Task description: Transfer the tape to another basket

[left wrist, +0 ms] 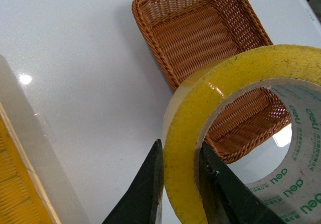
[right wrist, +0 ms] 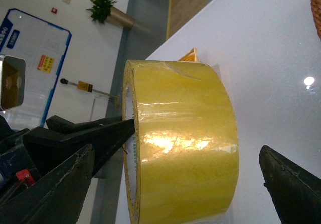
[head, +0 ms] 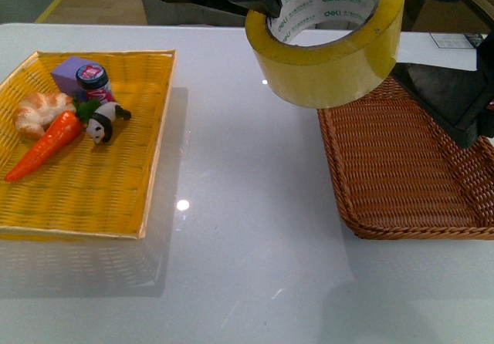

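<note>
Currently, 1 roll of yellow tape [head: 332, 59] is held aloft by the left gripper [left wrist: 181, 184], its wall pinched between the 2 jaws, near the far left corner of the brown basket [head: 401, 166]. The right gripper [right wrist: 175, 153] is spread wide, with 1 jaw on either side of the roll and neither touching it.

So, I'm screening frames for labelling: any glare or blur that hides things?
Front view: one small bright reflection on the table, otherwise sharp. Left wrist view: another glare spot on the table, and the near edge of the yellow tray is blurred. Right wrist view: broad sheen across the tape, nothing hidden.
</note>
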You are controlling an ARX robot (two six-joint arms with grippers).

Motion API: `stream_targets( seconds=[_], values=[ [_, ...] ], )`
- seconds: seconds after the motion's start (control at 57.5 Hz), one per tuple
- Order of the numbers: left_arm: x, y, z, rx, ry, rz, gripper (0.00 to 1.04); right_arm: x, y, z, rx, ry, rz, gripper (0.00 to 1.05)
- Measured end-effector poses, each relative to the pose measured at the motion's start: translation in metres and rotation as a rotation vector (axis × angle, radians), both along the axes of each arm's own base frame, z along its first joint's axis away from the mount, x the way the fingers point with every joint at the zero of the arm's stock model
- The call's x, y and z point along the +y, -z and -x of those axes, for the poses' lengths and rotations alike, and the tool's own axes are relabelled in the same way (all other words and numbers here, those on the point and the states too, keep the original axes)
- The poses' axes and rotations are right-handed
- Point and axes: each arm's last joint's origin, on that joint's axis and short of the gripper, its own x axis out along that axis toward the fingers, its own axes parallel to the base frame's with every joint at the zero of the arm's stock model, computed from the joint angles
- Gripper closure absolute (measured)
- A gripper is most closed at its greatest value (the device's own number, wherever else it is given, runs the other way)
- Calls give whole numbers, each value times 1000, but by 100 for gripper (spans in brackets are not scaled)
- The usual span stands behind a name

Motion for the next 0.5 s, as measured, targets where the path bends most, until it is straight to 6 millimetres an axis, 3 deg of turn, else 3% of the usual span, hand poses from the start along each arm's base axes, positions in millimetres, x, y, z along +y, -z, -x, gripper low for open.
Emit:
stream_targets(
  seconds=[0.348,0.504],
  values=[
    [0,0,0,12,7,11,91,7,9,-7,26,-13,-21,9],
    [0,0,1,18,10,15,91,9,7,-9,19,-17,-28,31]
  ],
)
